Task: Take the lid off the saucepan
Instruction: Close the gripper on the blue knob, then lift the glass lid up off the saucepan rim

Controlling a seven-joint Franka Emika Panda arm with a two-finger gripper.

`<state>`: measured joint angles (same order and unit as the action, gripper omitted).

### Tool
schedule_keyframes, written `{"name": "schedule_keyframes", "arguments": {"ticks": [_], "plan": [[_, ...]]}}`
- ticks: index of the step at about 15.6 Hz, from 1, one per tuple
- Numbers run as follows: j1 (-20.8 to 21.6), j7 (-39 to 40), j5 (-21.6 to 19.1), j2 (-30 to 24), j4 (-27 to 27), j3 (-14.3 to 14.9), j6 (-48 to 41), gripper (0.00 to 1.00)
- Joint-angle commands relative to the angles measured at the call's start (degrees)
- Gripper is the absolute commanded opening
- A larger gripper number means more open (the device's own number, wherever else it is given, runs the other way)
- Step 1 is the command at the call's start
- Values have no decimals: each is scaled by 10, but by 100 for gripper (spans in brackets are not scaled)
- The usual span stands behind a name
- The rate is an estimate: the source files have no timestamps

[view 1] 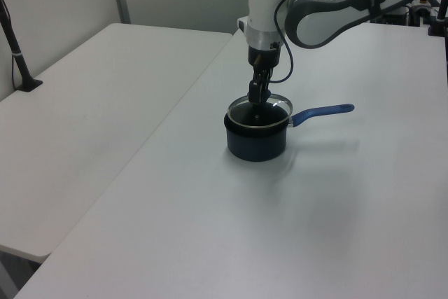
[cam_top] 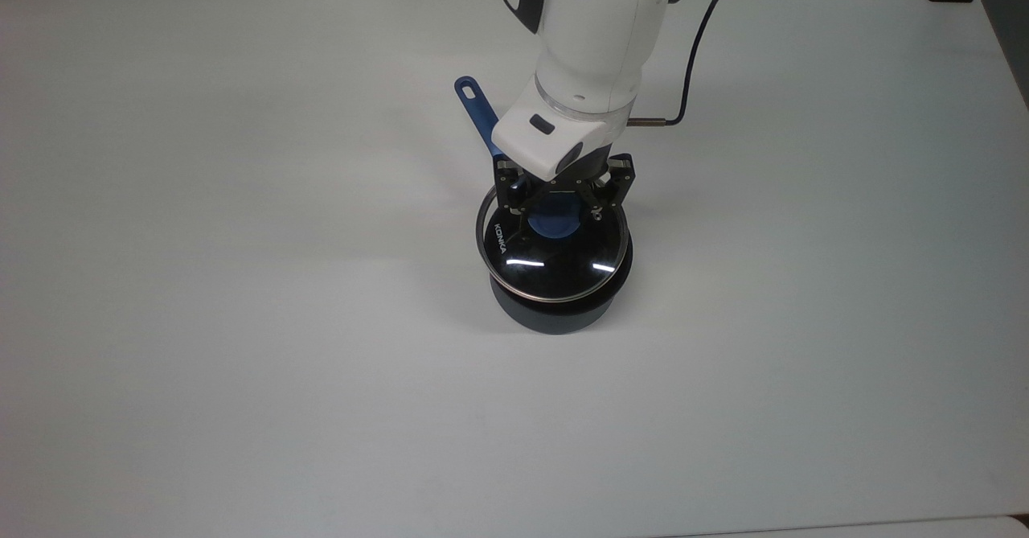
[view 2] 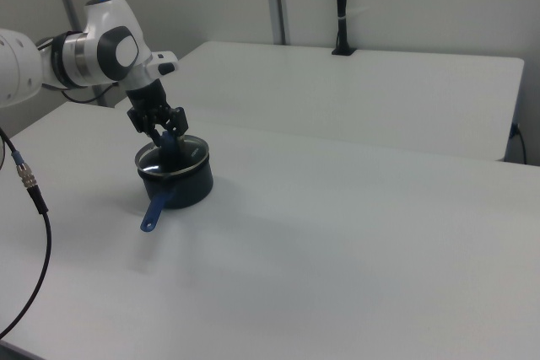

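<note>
The saucepan [cam_top: 555, 319] is a small dark grey pan near the table's middle, its long blue handle [cam_top: 477, 112] pointing up and to the top view's left. The lid [cam_top: 555, 263], clear glass with a metal rim and white "KONKA" lettering, hangs just above the pan's rim, shifted a little toward the top view's left. My gripper [cam_top: 556, 212] comes straight down and is shut on the lid's blue knob [cam_top: 555, 226]. In the left view the lid [view 1: 260, 112] floats over the saucepan [view 1: 257, 146] under my gripper [view 1: 259, 99]. The right view shows gripper [view 2: 169, 137], lid [view 2: 173, 159] and saucepan [view 2: 192, 190].
The white table [cam_top: 241, 321] spreads wide around the pan. A black cable [cam_top: 691, 63] loops beside the arm. A second table [view 1: 84, 103] adjoins in the left view, with a black post [view 1: 17, 54] at its edge. Another cable [view 2: 34, 200] hangs at the right view's left.
</note>
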<state>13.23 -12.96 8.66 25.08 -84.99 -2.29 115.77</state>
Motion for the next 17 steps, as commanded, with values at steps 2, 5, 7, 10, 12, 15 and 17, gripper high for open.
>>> {"name": "schedule_keyframes", "arguments": {"ticks": [2,5,7,10,12,15,17], "plan": [[5,1,0,-21,-6,4,-40,63],[6,2,0,-27,-9,4,-43,63],[6,2,0,-27,-8,4,-43,63],[5,2,0,-33,-10,4,-48,63],[8,3,-1,-37,-11,4,-73,63],[7,2,-1,-38,-10,4,-76,63],[7,2,-1,-40,-11,4,-76,63]]}}
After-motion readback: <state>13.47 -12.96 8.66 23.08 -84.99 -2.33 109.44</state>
